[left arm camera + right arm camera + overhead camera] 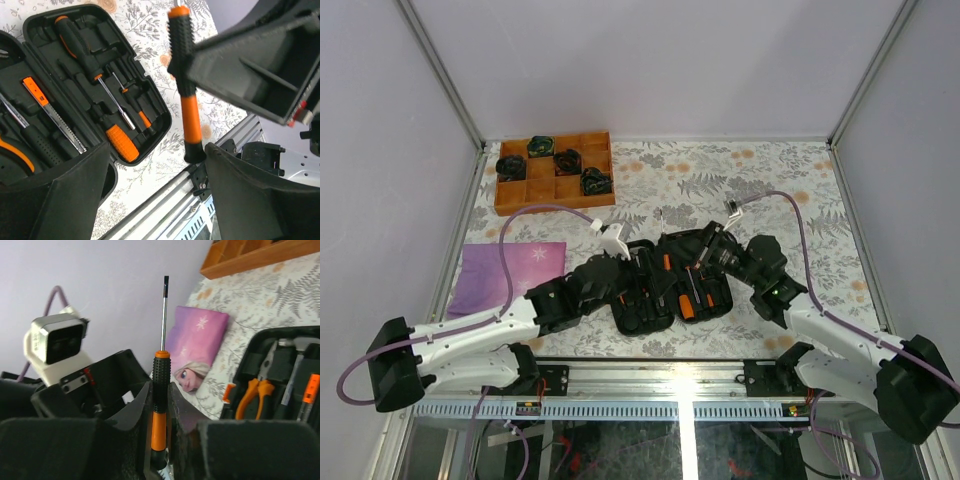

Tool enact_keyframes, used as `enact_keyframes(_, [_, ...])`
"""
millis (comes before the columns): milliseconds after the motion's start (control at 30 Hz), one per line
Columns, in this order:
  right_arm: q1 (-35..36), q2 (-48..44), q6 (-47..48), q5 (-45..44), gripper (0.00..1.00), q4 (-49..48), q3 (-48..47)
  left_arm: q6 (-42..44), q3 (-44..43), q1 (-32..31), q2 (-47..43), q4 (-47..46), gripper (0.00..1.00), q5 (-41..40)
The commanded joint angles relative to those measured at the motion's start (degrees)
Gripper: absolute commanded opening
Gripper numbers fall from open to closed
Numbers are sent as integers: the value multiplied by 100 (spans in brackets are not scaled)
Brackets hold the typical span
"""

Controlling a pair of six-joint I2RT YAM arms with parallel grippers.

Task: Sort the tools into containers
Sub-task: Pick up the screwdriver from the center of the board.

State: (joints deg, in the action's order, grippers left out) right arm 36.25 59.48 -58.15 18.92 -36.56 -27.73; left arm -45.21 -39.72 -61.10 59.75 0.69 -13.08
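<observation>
Three pale walls (670, 60), floral tablecloth (770, 190), wooden tray (550, 203), open tool case (640, 320)

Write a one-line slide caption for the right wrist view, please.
Right end effector grips a black-and-orange screwdriver upright; the open tool case with orange-handled pliers lies at the frame's right.

In the left wrist view the screwdriver (190, 120) ran off the top edge, shaft unseen, and my left finger (55, 200) covered the case (107, 37) at lower left. In the right wrist view its butt showed between my right fingers (225, 450). From the top, the tools (665, 288) were too small to tell apart.
</observation>
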Motion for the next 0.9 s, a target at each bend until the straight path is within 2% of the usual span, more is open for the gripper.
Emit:
enact_keyframes(0, [261,-219,-328,-260,0,-964,104,-118,-46,-42,-36,-781,72,-237])
enact_keyframes(200, [530,-148,-345,-190,0,-1077,118,-104,-33,-42,-95,-874,61,-188])
enact_keyframes(600, [584,-330,-165,-380,1,-656,104,-152,-117,-37,15,-654,9,-68])
enact_keyframes(700, [585,-477,-13,-496,17,-445,77,-161,-183,-39,24,-464,0,-129])
enact_keyframes(767, [580,-557,78,-587,29,-312,70,-163,-181,-40,30,-402,0,-150])
enact_keyframes(867, [583,-613,128,-681,42,-239,92,-172,-164,-35,10,-394,0,-155])
